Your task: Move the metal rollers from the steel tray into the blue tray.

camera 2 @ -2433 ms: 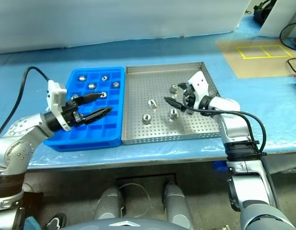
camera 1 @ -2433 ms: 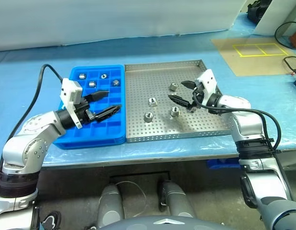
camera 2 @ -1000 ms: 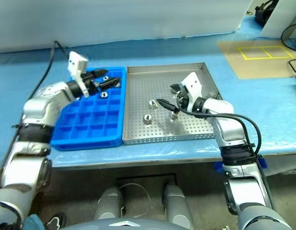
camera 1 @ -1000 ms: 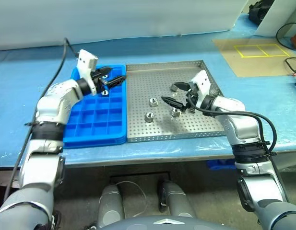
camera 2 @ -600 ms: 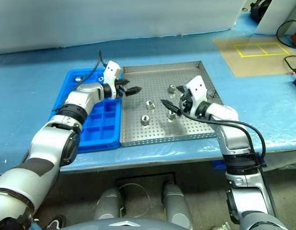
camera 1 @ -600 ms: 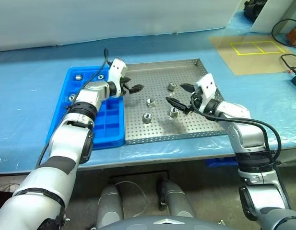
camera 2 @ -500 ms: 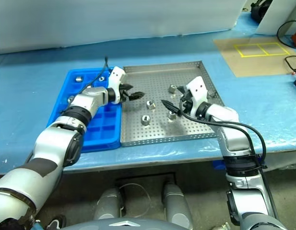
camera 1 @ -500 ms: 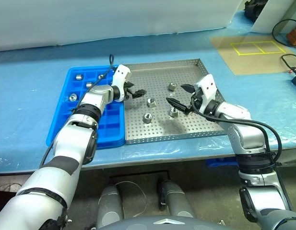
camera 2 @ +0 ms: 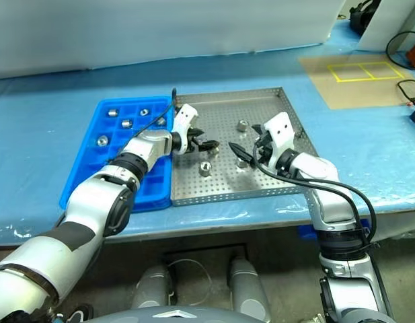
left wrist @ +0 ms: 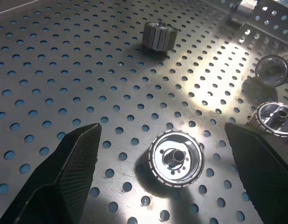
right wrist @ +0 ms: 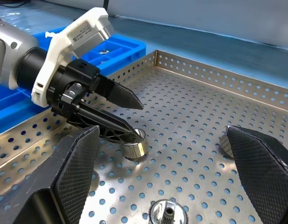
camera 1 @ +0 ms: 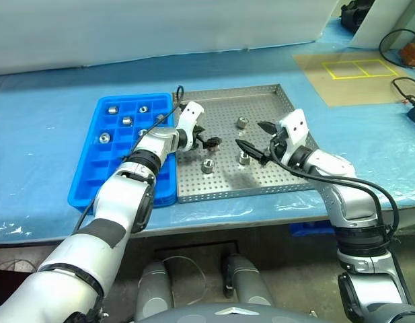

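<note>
The steel tray point(camera 1: 282, 173) lies on the table with the blue tray point(camera 1: 99, 182) against its left side. Several metal rollers rest in the steel tray. One roller point(left wrist: 175, 158) stands on end between the fingers of my open left gripper point(camera 1: 212, 142), which hangs low over the tray's left half; touch is unclear. In the right wrist view that roller point(right wrist: 134, 147) sits at the left fingertips. My right gripper point(camera 1: 251, 136) is open and empty above the tray's middle, just behind another roller point(camera 1: 245, 158). Several rollers point(camera 1: 113, 110) sit in the blue tray's far compartments.
More rollers lie loose at the tray's back point(camera 1: 241, 122) and front centre point(camera 1: 208, 165). A blue sheet point(camera 1: 52, 87) covers the table. A brown mat point(camera 1: 355, 74) with yellow tape lies at the far right, with black cables point(camera 1: 405, 84) beside it.
My left arm has swung right and down from over the blue tray to the steel tray, its open fingers now either side of a roller. The right gripper has hardly moved.
</note>
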Action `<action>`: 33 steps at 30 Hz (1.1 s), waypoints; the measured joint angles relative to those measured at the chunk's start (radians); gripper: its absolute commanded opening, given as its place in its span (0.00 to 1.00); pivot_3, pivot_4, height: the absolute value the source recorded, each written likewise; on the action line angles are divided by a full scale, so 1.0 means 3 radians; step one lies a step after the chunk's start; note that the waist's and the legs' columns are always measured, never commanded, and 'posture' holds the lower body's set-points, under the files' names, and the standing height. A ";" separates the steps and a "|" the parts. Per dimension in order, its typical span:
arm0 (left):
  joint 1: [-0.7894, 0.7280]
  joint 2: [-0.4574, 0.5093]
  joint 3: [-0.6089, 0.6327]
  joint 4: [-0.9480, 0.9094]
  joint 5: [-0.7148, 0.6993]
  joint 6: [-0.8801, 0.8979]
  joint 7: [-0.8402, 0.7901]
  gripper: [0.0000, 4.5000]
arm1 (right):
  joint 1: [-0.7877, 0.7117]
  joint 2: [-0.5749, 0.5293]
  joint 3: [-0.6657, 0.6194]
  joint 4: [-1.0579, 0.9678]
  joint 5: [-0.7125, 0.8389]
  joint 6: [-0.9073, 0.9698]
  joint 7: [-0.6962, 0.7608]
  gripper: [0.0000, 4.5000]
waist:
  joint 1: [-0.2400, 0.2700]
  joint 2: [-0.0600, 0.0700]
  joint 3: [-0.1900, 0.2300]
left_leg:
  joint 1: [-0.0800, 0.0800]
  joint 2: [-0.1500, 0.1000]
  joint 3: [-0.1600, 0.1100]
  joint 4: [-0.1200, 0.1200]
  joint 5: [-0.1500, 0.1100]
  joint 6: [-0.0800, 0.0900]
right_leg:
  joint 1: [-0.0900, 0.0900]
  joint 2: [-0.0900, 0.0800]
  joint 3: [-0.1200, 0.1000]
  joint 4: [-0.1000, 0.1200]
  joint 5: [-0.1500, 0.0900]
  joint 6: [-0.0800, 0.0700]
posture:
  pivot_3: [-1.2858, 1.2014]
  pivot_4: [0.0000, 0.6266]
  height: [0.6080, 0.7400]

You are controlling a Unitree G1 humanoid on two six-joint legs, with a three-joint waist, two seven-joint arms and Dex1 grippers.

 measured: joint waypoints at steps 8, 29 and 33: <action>-0.0009 -0.0157 -0.0014 0.0115 0.0204 0.0006 0.0394 0.99 | 0.0069 0.0021 -0.0002 -0.0011 0.0000 -0.0001 -0.0106 1.00 | -0.0041 0.0001 0.0000 | -0.0018 0.0000 0.0000 -0.0001 -0.0008 0.0013 | 0.0001 -0.0001 -0.0002 -0.0036 0.0018 -0.0001 | 0.30 0.24 1.00; -0.0023 -0.0142 -0.0009 0.0090 0.0398 0.0066 0.0409 0.49 | 0.0118 0.0097 0.0000 -0.0055 0.0009 -0.0003 -0.0207 1.00 | -0.0085 0.0002 -0.0001 | -0.0026 -0.0006 0.0006 -0.0002 -0.0019 0.0031 | 0.0003 -0.0012 -0.0006 -0.0056 0.0021 -0.0003 | 0.31 0.24 1.00; -0.0021 -0.0117 -0.0018 0.0086 0.0410 0.0065 0.0332 0.39 | 0.0090 0.0115 0.0001 -0.0049 0.0006 -0.0016 -0.0206 1.00 | -0.0083 0.0002 -0.0001 | -0.0027 -0.0006 0.0006 -0.0005 -0.0019 0.0032 | 0.0003 -0.0013 -0.0006 -0.0059 0.0021 -0.0003 | 0.31 0.24 1.00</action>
